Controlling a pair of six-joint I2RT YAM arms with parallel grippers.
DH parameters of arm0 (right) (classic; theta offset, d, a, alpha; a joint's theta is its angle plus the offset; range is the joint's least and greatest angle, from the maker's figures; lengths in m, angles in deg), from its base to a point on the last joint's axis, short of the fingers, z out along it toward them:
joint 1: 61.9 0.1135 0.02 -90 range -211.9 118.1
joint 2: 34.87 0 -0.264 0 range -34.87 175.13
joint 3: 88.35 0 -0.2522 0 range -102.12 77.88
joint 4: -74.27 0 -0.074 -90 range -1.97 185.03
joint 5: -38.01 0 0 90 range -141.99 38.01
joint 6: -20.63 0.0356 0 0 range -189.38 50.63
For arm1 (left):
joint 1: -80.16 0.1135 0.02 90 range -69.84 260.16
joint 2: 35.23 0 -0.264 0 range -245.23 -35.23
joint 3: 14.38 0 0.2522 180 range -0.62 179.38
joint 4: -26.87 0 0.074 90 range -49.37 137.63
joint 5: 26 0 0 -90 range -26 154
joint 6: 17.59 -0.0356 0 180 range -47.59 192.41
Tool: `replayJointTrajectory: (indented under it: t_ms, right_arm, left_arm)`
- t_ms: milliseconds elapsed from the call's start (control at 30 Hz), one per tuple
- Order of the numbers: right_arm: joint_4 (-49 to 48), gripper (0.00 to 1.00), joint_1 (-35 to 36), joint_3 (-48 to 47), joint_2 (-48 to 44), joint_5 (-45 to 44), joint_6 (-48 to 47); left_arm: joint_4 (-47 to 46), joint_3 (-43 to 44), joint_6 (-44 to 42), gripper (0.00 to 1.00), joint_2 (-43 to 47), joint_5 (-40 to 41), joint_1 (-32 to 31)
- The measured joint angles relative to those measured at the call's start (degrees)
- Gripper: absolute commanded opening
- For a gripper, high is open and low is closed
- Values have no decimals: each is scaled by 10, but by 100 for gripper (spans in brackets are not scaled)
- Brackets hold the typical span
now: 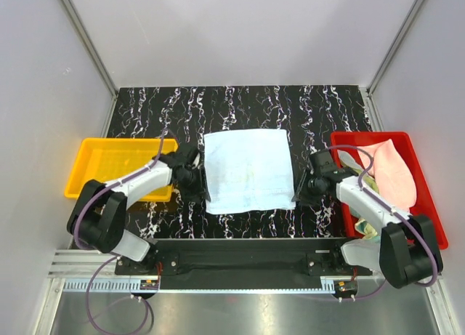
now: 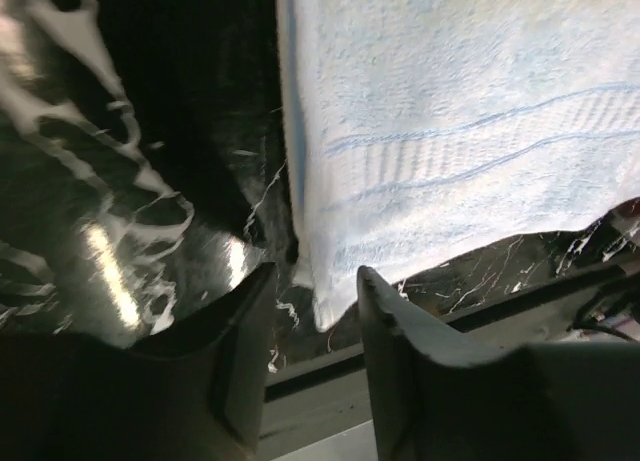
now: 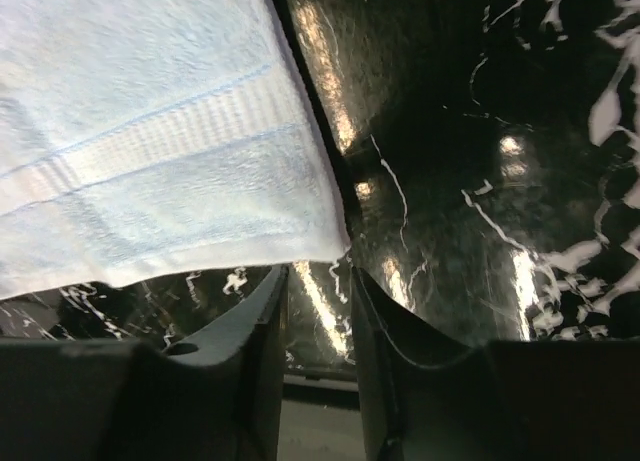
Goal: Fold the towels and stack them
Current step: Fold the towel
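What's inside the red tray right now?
In the red tray: a pink towel and a yellow-green towel partly covered by the right arm. Anything beneath them is hidden.

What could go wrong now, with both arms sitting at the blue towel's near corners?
1. Both pairs of jaws stand open at the near corners of the light blue towel, which lies flat on the table. The right corner barely reaches the right jaws, so closing might pinch nothing.
2. If only one side grips, the fold would likely go crooked.
3. The right arm lies over the red tray beside the pink towel; it might snag it.
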State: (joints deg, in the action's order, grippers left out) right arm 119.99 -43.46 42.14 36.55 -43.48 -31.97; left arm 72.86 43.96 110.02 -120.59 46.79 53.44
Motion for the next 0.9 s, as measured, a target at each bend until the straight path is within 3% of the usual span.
replayJointTrajectory:
  t_ms: [133, 300, 600, 667, 900]
  right_arm:
    - [68, 38, 0, -89, -20, -44, -12]
    - [35, 39, 0, -195, 30, -52, -71]
    - [-30, 50, -37, -463, 328, 52, -289]
    - [-15, 59, -51, -534, 394, 85, -328]
    - [57, 56, -110, -741, 561, 167, -411]
  left_arm:
    - [99, 130, -19, 52, 14, 101, 3]
    - [93, 282, -75, 52, 2, 144, 43]
    - [68, 499, -216, 52, -240, 89, 120]
    - [80, 556, -243, 52, -301, 83, 130]
    - [127, 703, -320, 52, -424, 77, 131]
